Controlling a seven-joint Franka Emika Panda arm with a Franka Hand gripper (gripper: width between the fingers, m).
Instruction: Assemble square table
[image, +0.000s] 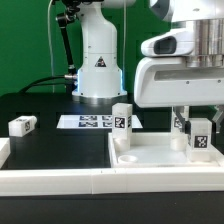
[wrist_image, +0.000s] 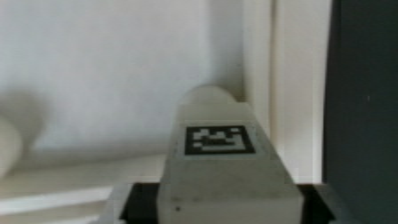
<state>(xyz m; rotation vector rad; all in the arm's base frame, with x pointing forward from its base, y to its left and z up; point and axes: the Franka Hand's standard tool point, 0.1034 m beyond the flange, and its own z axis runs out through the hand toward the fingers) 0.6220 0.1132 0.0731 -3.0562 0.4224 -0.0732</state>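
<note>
The white square tabletop (image: 160, 157) lies rimmed side up at the exterior view's right. It also shows in the wrist view (wrist_image: 107, 80). One white tagged leg (image: 122, 121) stands upright at its far left corner. My gripper (image: 197, 123) is shut on a second leg (image: 200, 138) and holds it upright over the tabletop's right part. In the wrist view this leg (wrist_image: 222, 140) sits between the dark fingers (wrist_image: 143, 203) of my gripper (wrist_image: 226, 208), next to the tabletop's rim. A third leg (image: 22, 125) lies loose on the black table at the left.
The marker board (image: 88, 122) lies flat in front of the robot base (image: 97, 70). The long white L-shaped border wall (image: 60, 180) runs along the front and up the left side. Black cables hang behind the base.
</note>
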